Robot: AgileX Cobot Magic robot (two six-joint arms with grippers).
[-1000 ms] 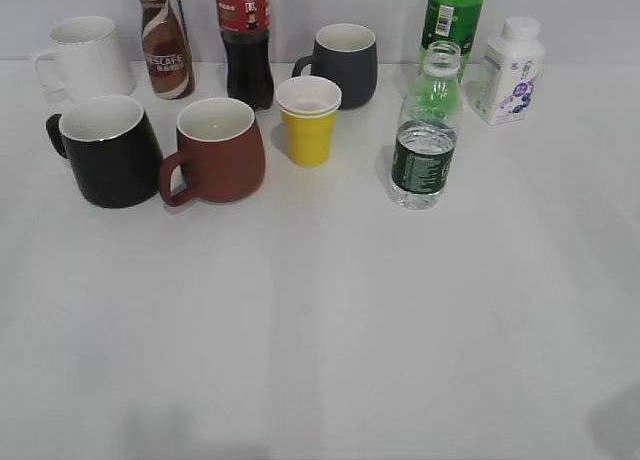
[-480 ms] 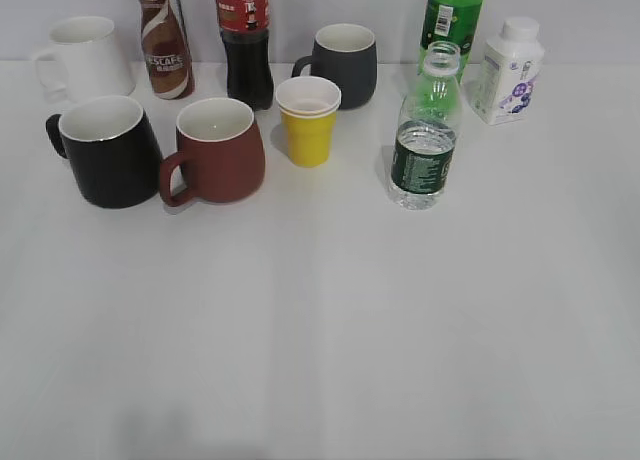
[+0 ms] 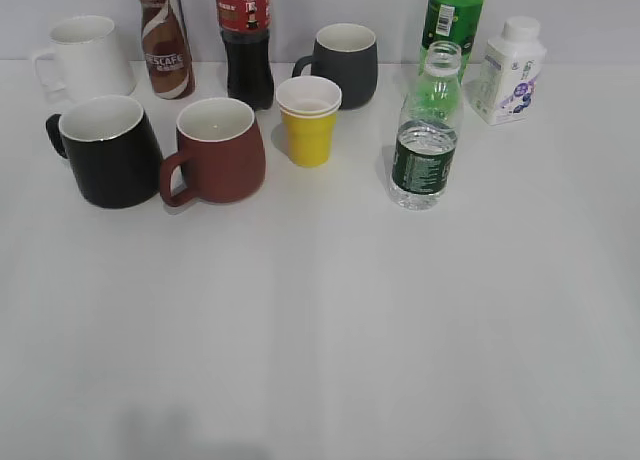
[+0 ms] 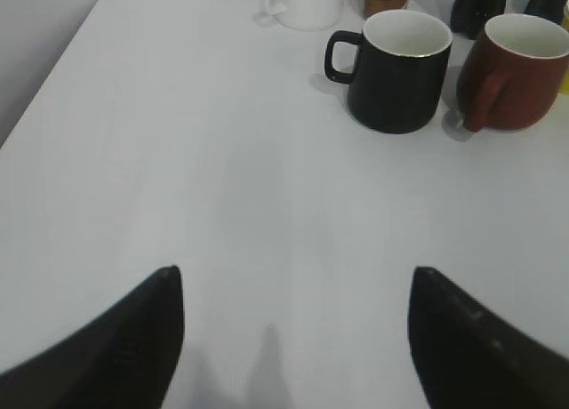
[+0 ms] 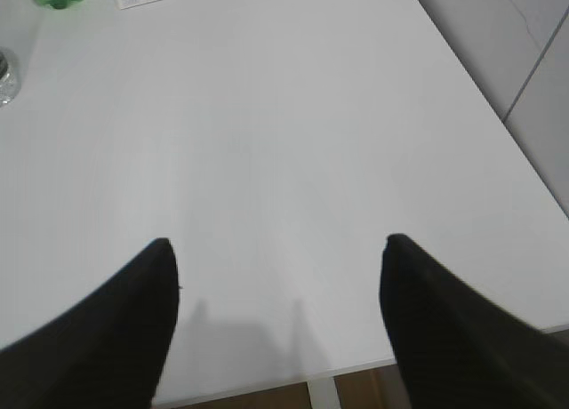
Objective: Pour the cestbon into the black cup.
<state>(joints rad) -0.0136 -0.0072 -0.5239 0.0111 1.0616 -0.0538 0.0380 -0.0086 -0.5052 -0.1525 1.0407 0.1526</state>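
The cestbon (image 3: 426, 130), a clear ribbed bottle with a dark green label and an open neck, stands upright right of centre in the exterior view; only its edge (image 5: 7, 76) shows in the right wrist view. The black cup (image 3: 108, 150) stands at the left, handle to the left, and also shows in the left wrist view (image 4: 397, 69). My left gripper (image 4: 293, 284) is open and empty above bare table, well short of the black cup. My right gripper (image 5: 277, 253) is open and empty near the table's front right edge. Neither gripper shows in the exterior view.
A brown-red mug (image 3: 217, 150), a yellow paper cup (image 3: 308, 120) and a dark grey mug (image 3: 342, 64) stand between cup and bottle. A white mug (image 3: 84, 58), coffee bottle (image 3: 165, 42), cola bottle (image 3: 244, 42), green soda bottle (image 3: 455, 15) and white milk bottle (image 3: 510, 70) line the back.
A dark shadow at the lower right corner of the exterior view has gone. The objects on the table have not moved.
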